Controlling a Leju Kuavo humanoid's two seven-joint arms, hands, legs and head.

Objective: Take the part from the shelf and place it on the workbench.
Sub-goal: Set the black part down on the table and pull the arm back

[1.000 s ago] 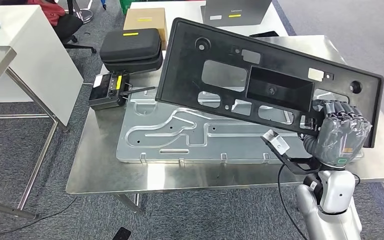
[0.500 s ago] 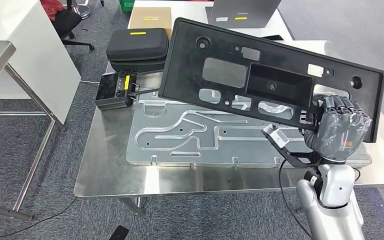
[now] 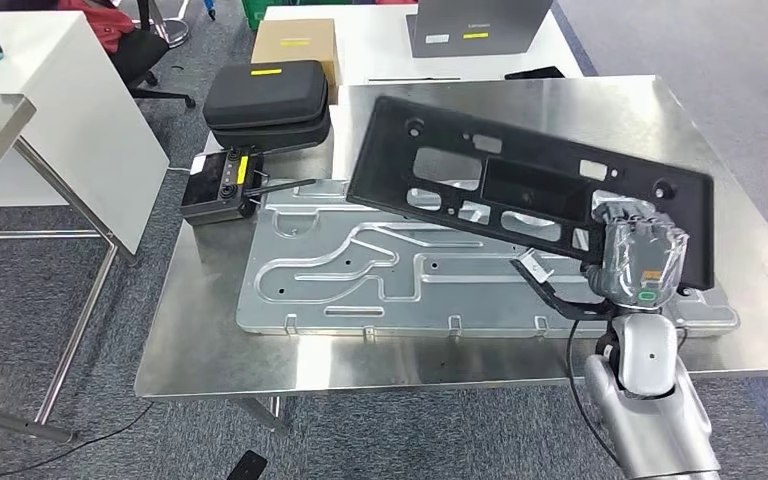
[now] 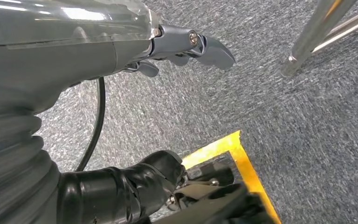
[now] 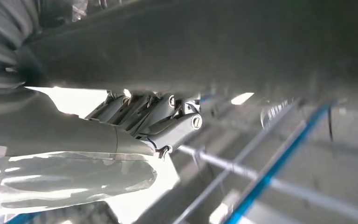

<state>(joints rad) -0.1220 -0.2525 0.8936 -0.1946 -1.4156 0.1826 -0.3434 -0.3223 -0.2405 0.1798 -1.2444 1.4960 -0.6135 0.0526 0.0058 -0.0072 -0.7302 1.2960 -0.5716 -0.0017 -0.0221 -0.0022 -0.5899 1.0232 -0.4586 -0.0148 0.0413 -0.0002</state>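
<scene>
The part is a long black plastic panel (image 3: 520, 180) with several cut-outs. My right hand (image 3: 640, 262) grips it near its lower right edge and holds it tilted above the workbench (image 3: 210, 330), over a stamped silver metal plate (image 3: 380, 280). In the right wrist view the dark panel (image 5: 214, 42) lies across my right hand's fingers (image 5: 168, 116), which curl against its edge. My left hand (image 4: 186, 46) hangs above grey carpet with its fingers loosely apart and nothing in it.
At the workbench's far left corner lie a black zip case (image 3: 265, 100) and a black handheld controller (image 3: 220, 188) with an antenna. Behind stand a cardboard box (image 3: 295, 42) and a grey laptop (image 3: 470, 25) on a white table. A white table (image 3: 70, 110) stands left.
The panel has come down closer to the workbench and lies flatter, with my right hand lower and further forward. The head view has shifted slightly.
</scene>
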